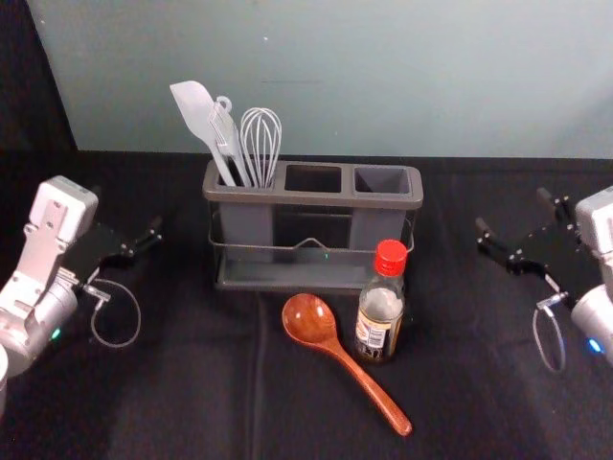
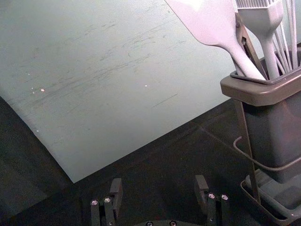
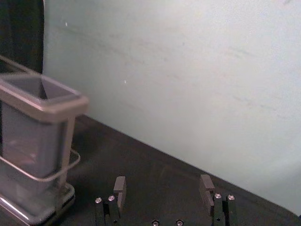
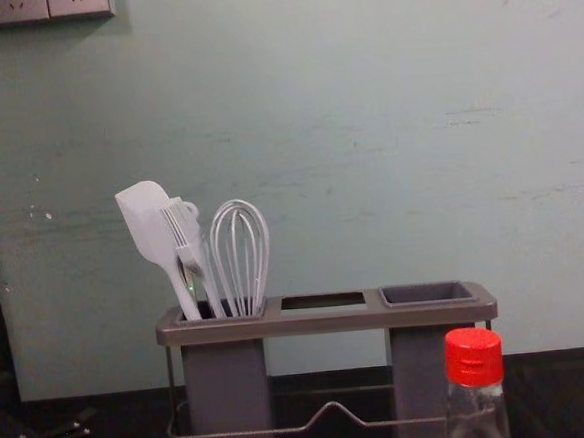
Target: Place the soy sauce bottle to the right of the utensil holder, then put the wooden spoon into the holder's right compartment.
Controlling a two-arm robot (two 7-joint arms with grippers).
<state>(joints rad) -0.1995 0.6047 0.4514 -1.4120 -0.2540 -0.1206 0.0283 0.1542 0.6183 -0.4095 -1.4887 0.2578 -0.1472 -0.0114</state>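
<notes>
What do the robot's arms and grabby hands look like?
The left arm and right arm are white and grey with rounded parts. The left gripper and right gripper are black, with two blocky fingers each and shiny round screws. A thin, pale cable loops near each wrist. A small green light glows on the left arm, a blue light on the right.

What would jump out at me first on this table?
Probably the bright red cap on the soy sauce bottle, standing in front of the grey holder's right end. Just left of it lies a glossy reddish-brown wooden spoon, its bowl toward the holder. Then the pale spatula, brush and whisk, rising from the holder's left compartment.
</notes>
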